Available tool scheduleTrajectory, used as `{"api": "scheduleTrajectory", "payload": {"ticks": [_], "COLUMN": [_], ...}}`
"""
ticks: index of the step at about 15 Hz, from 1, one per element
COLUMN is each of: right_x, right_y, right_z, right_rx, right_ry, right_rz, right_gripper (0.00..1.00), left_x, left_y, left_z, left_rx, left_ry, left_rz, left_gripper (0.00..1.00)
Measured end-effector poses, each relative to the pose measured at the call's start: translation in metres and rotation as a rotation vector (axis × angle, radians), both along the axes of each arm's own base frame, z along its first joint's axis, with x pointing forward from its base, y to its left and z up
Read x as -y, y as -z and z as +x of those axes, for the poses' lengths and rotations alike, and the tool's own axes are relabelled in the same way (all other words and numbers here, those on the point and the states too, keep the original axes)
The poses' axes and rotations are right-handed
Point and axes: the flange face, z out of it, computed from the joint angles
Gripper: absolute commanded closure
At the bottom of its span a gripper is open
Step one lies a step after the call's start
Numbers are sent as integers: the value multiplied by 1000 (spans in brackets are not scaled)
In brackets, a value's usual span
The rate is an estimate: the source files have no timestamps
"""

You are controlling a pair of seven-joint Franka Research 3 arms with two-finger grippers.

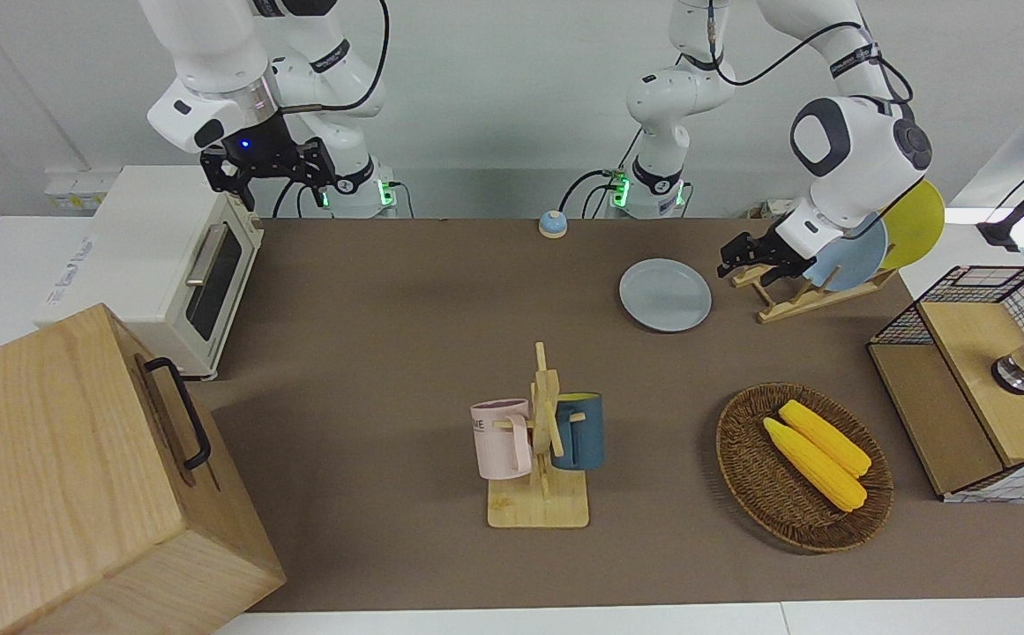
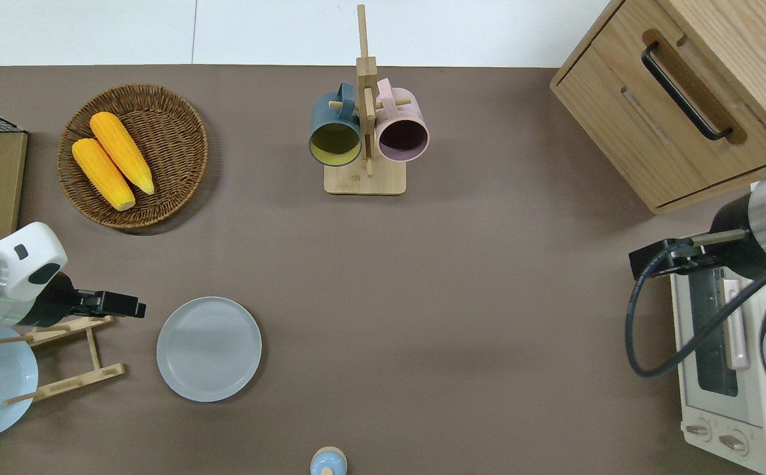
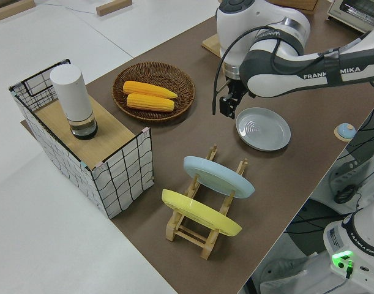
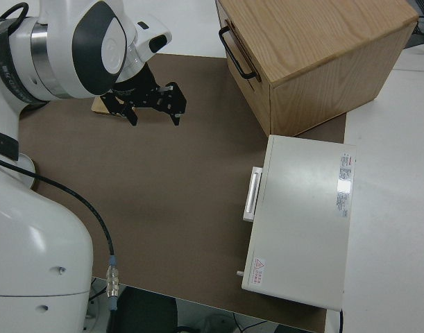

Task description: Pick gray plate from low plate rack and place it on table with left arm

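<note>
The gray plate [image 1: 665, 295] [image 2: 209, 348] [image 3: 263, 128] lies flat on the table [image 1: 388, 309], beside the low plate rack [image 1: 794, 304] [image 2: 86, 379] [image 3: 187, 229] on the side toward the right arm's end. My left gripper [image 1: 745, 272] [image 2: 125, 305] [image 3: 228, 110] hangs open and empty over the rack's end nearest the plate, clear of the plate's rim. A light-blue plate [image 1: 855, 256] [image 3: 217, 174] and a yellow plate [image 1: 917, 220] [image 3: 199, 211] still lean in the rack. The right arm is parked, its gripper [image 4: 155, 111] open.
A wicker basket [image 2: 178, 152] with two corn cobs and a wooden mug stand [image 2: 364, 178] with two mugs sit farther from the robots. A toaster oven [image 1: 159, 265] and a wooden cabinet [image 1: 62, 467] stand at the right arm's end, a wire crate [image 1: 961, 388] at the left arm's end.
</note>
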Motion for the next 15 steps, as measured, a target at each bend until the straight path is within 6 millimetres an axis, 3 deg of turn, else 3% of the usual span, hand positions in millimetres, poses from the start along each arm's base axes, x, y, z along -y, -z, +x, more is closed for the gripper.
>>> {"api": "scheduleTrajectory", "payload": {"ticks": [2,6,12,15], "right_x": [0,0,0,0], "right_y": [0,0,0,0], "right_z": [0,0,0,0], "right_rx": [0,0,0,0], "right_ry": [0,0,0,0], "right_rz": [0,0,0,0], "right_gripper": [17,17,17,17], "left_x": [5,16,36,37], "left_y": [-42,-100,-159,-175], "left_z": [10,19,27,26], "left_rx": [11,50,146,157], "left_ry": [3,15,36,37], "left_rz": [59,152,195,197], "left_gripper": [13,9,9,9]}}
